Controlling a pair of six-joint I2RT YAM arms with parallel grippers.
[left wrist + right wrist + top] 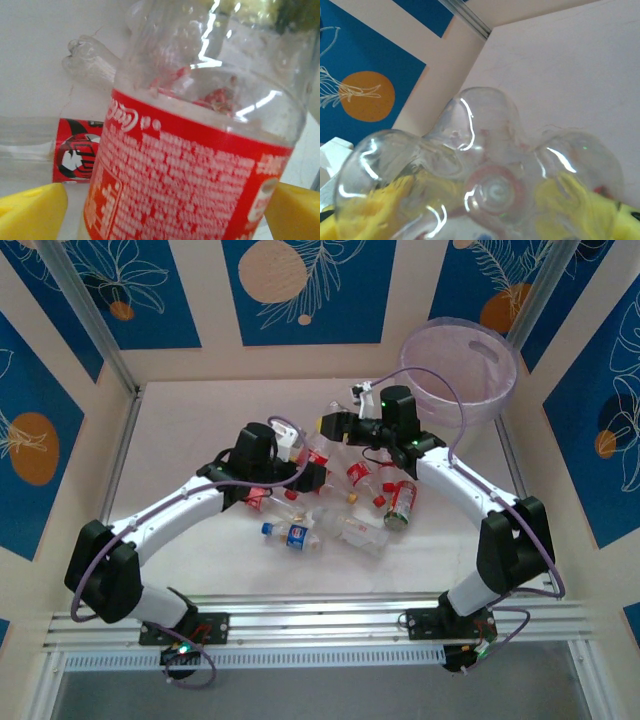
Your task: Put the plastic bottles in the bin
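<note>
A clear plastic bottle (316,454) with a red label is up off the table between my two grippers. My right gripper (328,426) is closing on its base end; in the right wrist view the lobed clear base (490,150) sits between the yellow fingers (385,200). My left gripper (306,474) stands open around the labelled body (200,165), with a gap showing beside its left finger (30,212). The bin (490,400), a pale pink translucent tub, stands at the far right. Several more bottles lie on the table, among them a blue-labelled one (295,534), and a red can.
A red-and-black-labelled bottle (75,155) lies on the table just past my left gripper. Loose bottles crowd the middle of the table between the two arms. Blue and cream walls close in the back and sides.
</note>
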